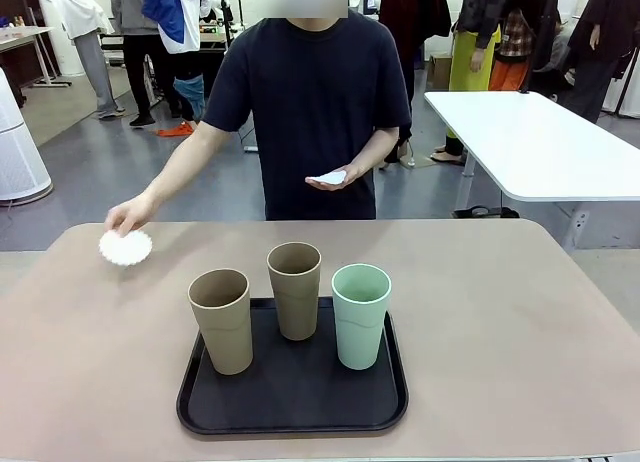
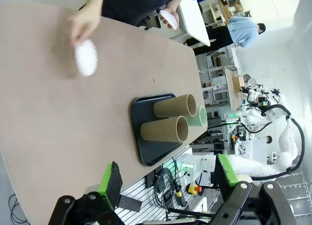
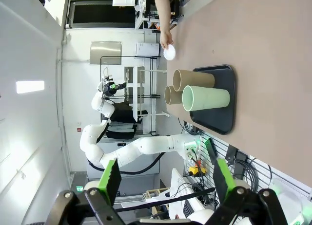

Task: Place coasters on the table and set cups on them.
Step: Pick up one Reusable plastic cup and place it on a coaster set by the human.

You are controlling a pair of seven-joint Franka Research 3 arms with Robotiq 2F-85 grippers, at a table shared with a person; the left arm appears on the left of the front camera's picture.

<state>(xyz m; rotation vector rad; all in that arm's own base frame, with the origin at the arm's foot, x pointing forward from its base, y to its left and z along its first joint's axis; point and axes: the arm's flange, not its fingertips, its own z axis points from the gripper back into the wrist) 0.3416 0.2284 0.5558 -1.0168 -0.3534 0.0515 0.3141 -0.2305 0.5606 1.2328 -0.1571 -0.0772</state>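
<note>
The table is a broad, matte beige top with rounded corners. Well back from everything on it, the left jaws stand spread wide, gripping and touching nothing, with only air between their green pads. The right jaws are just as wide and just as empty (pads also bright green).

A black tray, rectangular with a raised rim, sits mid-table and carries all three cups upright: a tan cup, a second tan cup and a mint cup, all tall, tapered, handleless and matte.

One coaster, round white paper with a frilled edge, is held tilted above the table's far-left part in a person's hand. The person's other hand holds more white paper (clear of the table).
</note>
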